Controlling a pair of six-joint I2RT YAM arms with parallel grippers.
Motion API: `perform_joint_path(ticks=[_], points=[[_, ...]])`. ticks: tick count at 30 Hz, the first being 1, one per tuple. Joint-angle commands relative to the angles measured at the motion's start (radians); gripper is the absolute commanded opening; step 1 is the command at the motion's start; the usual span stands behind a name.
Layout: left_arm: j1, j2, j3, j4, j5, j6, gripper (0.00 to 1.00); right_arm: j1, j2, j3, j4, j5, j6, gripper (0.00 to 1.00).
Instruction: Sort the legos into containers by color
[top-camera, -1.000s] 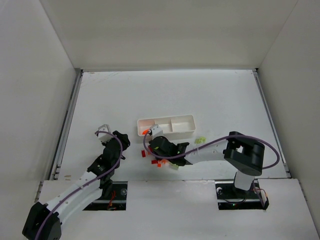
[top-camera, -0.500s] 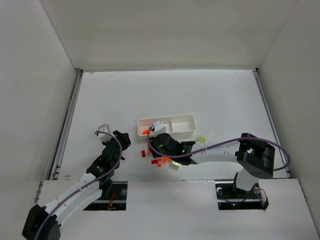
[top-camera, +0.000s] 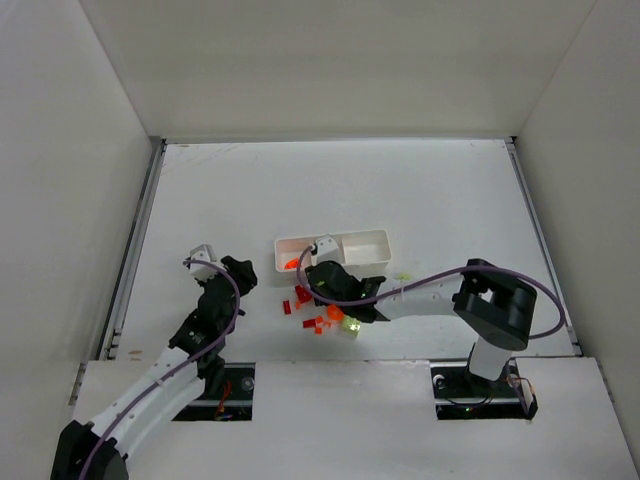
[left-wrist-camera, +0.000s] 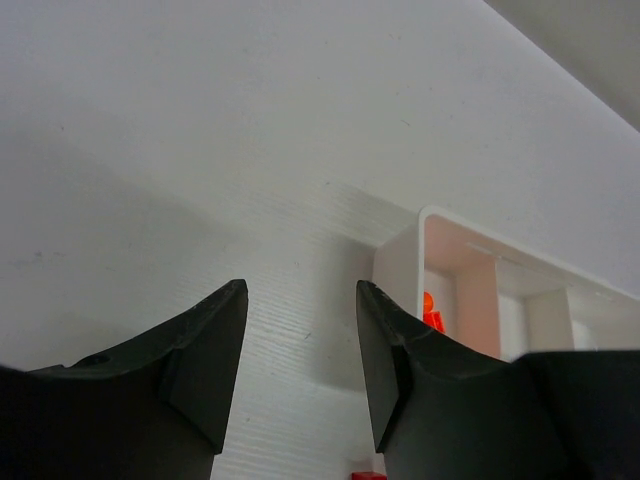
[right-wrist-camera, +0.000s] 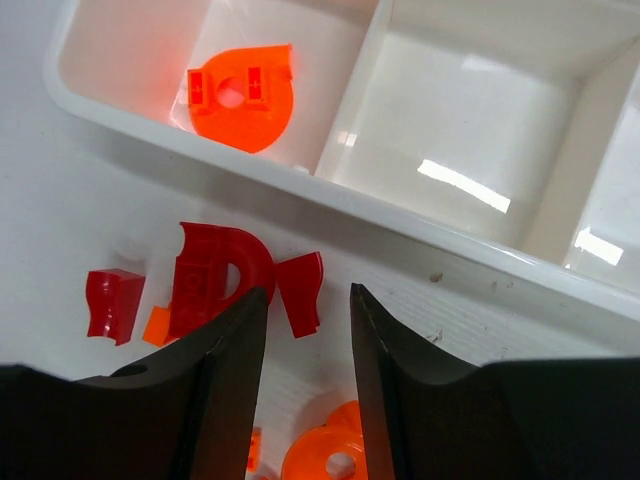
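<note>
the right tool (right-wrist-camera: 307, 300) hung with its fingers parted over the loose legos on the worktop (right-wrist-camera: 60, 200), just in front of the long white tray (right-wrist-camera: 450, 245). it gripped nothing. a small red piece (right-wrist-camera: 303, 290) lay on the worktop in the gap between the fingers, closer to the left finger, and whether either finger touched it could not be told. beside it sat a larger rounded red piece (right-wrist-camera: 205, 275), partly hidden by the left finger, with a small red brick (right-wrist-camera: 112, 303) a little further out and an orange round piece (right-wrist-camera: 325, 465) nearer the camera, between the fingers. one flat orange piece (right-wrist-camera: 240, 95) lay inside the tray's end compartment. the left tool (left-wrist-camera: 300, 295) was also parted and empty, held above bare worktop and aimed at that same end of the tray, well short of it. from above, the right arm reached across from its base to the near side of the tray, while the left arm stood off to the left.
</note>
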Motion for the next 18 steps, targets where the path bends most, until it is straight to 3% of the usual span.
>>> perform_joint_path(ticks=[1, 8, 13, 18], points=[[0.01, -0.044, -0.009, 0.067, 0.033, 0.029, 0.46, 0.006, 0.031, 0.017, 0.035, 0.026, 0.021, 0.43], [0.057, -0.047, -0.013, 0.048, 0.043, 0.022, 0.47, 0.009, 0.04, 0.008, 0.044, -0.017, 0.038, 0.42], [0.065, -0.019, -0.009, 0.055, 0.063, 0.017, 0.47, 0.006, 0.036, 0.005, 0.041, -0.015, 0.044, 0.22], [0.071, -0.027, -0.013, 0.054, 0.071, 0.013, 0.47, 0.01, -0.061, -0.018, 0.021, -0.006, 0.033, 0.17]])
